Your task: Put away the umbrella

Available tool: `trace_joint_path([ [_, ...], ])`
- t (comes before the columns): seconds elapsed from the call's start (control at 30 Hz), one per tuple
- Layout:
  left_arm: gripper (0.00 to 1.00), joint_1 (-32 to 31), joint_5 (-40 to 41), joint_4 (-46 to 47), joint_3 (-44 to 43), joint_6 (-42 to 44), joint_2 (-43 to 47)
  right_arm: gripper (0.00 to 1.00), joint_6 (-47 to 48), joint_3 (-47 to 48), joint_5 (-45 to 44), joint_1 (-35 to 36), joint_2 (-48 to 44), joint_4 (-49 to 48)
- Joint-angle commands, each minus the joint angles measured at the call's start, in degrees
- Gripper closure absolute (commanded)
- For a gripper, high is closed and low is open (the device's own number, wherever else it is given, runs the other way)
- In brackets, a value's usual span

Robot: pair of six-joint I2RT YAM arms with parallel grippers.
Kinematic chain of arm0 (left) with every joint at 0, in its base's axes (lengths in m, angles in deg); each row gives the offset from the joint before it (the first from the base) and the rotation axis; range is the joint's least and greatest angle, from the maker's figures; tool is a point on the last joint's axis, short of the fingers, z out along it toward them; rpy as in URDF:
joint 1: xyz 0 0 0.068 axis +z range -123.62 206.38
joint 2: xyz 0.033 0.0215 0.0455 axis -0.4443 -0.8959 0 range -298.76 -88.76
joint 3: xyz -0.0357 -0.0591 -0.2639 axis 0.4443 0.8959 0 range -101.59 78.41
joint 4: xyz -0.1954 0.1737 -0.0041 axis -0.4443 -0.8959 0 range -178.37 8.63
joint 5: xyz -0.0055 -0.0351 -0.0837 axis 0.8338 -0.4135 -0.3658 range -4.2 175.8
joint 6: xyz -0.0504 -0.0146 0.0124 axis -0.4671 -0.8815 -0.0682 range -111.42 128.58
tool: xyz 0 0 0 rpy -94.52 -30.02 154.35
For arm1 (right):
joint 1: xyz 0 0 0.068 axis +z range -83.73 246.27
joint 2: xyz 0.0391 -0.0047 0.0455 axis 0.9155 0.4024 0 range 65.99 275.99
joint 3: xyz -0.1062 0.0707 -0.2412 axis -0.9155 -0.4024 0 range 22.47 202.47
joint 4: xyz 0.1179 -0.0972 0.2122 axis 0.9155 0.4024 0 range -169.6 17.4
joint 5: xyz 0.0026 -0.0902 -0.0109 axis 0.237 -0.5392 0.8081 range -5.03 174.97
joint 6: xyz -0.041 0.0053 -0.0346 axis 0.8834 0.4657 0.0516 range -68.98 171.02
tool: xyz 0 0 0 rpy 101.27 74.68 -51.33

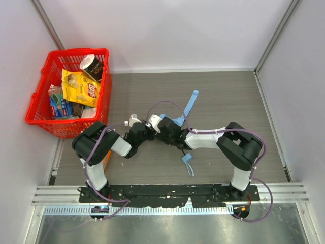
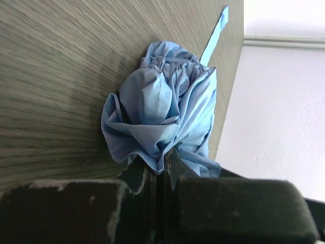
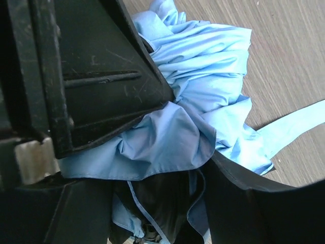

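The umbrella (image 2: 160,114) is a crumpled bundle of light blue cloth lying on the wood-grain table (image 1: 228,101). From above, both grippers cover most of the umbrella (image 1: 179,121); its long blue strap (image 1: 191,103) trails toward the back, and a small blue loop (image 1: 188,163) lies nearer the front. My left gripper (image 2: 162,170) is shut on the near end of the bundle, cloth spilling out over its fingers. My right gripper (image 3: 195,127) stands wide open around the cloth (image 3: 203,66), one finger (image 3: 101,76) to the left of it and the other (image 3: 254,203) to the right. A bit of the shaft and the handle show in front of my right gripper.
A red plastic basket (image 1: 36,109) stands at the back left, holding a yellow snack bag (image 1: 81,87), a dark cup (image 1: 92,66) and other packets. White walls enclose the table on three sides. An orange object (image 1: 107,160) lies by the left arm.
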Motion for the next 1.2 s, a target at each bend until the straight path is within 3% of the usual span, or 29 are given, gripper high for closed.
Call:
trace_joint_path([
  [0.0,1.00,-1.76,-1.63,-10.45,2.45,3.44,-2.35,0.52,-6.95,3.74,-5.19,-0.37,7.08,3.71],
  [0.03,1.00,-1.77,-1.63,-10.37,2.62,3.52,-2.26,0.63,-8.88,2.96,-4.58,-0.63,7.08,3.82],
  [0.17,1.00,-1.68,-1.98,-10.36,2.36,4.66,-2.26,0.92,-12.94,-2.66,0.60,-1.95,5.24,1.11],
  [0.23,1.00,-1.50,-2.33,-10.10,2.27,4.93,-2.52,0.99,-13.74,-5.12,5.87,-3.18,3.75,-0.21],
  [0.6,1.00,-1.24,-6.45,-14.40,0.79,9.41,1.34,0.99,-24.71,-8.39,46.99,-20.57,2.33,-6.98],
  [0.77,1.00,-1.15,-7.96,-19.05,-1.15,11.34,3.54,0.99,-31.82,-6.54,62.28,-24.18,5.58,-10.48],
  [1.03,1.00,-1.24,-7.52,-18.46,1.22,12.05,0.13,0.99,-43.17,-2.59,67.41,-26.48,11.73,-12.08],
  [1.17,1.00,-1.33,-8.22,-15.03,2.80,10.12,-3.83,0.96,-41.00,1.19,65.41,-26.65,13.76,-6.48],
])
